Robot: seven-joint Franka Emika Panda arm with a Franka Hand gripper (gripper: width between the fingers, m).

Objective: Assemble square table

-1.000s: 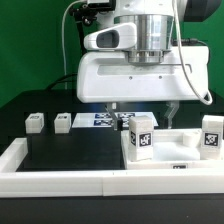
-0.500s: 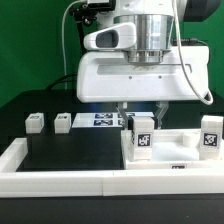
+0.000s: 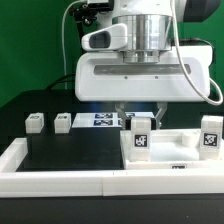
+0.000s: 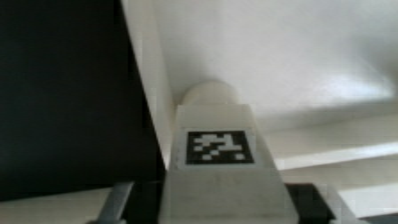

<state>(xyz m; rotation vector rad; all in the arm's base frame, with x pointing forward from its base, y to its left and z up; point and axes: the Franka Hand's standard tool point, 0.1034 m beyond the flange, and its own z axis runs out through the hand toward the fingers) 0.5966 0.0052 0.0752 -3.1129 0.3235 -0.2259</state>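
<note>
A chunky white leg [image 3: 140,137] is upright at the edge of the white square table top [image 3: 175,149] toward the exterior view's left. It shows a black-and-white patterned tag. The gripper [image 3: 140,117] pinches it from above, 1 finger on each side. A 2nd leg [image 3: 211,136], also tagged, stands at the top's right side. 2 loose legs [image 3: 35,122] [image 3: 63,121] sit on the black surface [image 3: 70,150] near the marker board [image 3: 103,120].
</note>
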